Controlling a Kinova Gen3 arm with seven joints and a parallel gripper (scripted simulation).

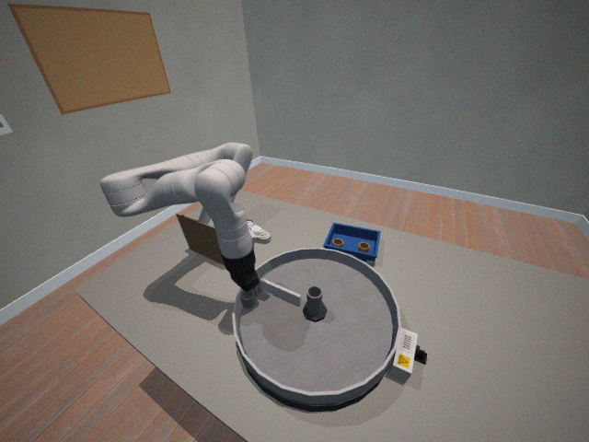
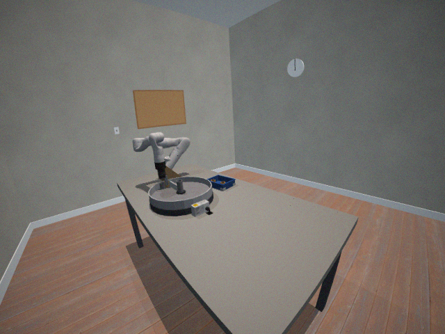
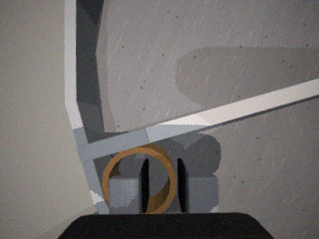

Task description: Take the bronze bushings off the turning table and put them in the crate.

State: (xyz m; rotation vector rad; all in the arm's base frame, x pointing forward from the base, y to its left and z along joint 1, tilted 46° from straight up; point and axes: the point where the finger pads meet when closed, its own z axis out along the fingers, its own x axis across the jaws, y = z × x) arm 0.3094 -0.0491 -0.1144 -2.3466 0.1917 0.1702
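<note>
My gripper is partly open, low over the left edge of the turning table. A bronze bushing lies below the fingers, beside the bar and near the rim. In the wrist view one finger is over its hole and the other just outside its right wall, with gaps on both sides of that wall. A grey steel bushing stands by the rim, close to the gripper. The blue crate holds two bronze bushings, a left one and a right one.
A pale bar reaches from the rim towards the centre post. A raised rim surrounds the turning table. A white box stands at its right. A brown panel stands behind the arm.
</note>
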